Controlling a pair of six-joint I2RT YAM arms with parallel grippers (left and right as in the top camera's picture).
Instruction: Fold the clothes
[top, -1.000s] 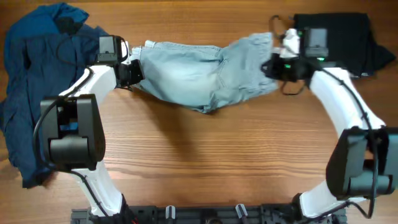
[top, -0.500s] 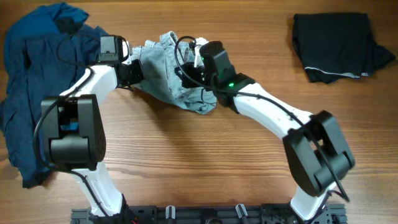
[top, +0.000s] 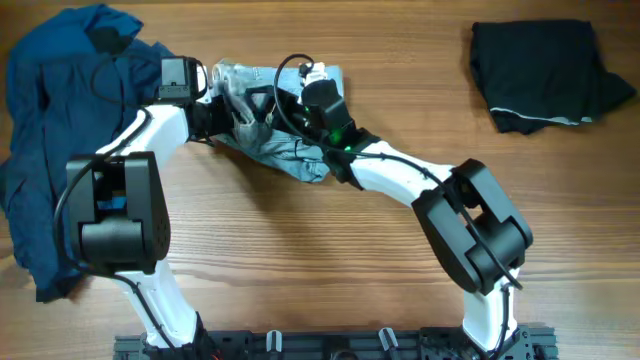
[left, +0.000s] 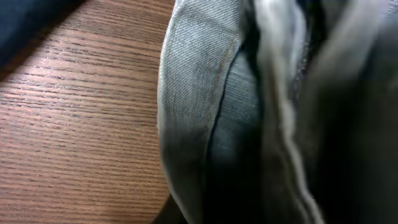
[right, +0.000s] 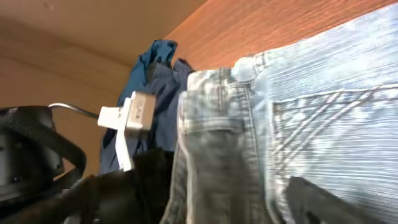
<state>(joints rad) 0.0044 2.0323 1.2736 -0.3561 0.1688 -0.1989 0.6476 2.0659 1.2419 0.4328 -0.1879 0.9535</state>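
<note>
The light-blue denim shorts lie doubled over at the back left of the table. My left gripper is shut on their left edge; in the left wrist view denim folds fill the right part of the frame and hide the fingers. My right gripper hovers over the folded shorts, right beside the left one. Its dark fingers stand wide apart and open, with the waistband loose between them. The dark navy garment lies crumpled at far left. The black garment lies at back right.
The right arm stretches diagonally across the middle of the wooden table. The left arm's base stands at front left, next to the navy garment. A white cable plug on the left wrist shows close to my right gripper.
My right gripper carried the shorts' right end across to the left, doubling them over, then opened its jaws. The left gripper stayed in place, still shut.
</note>
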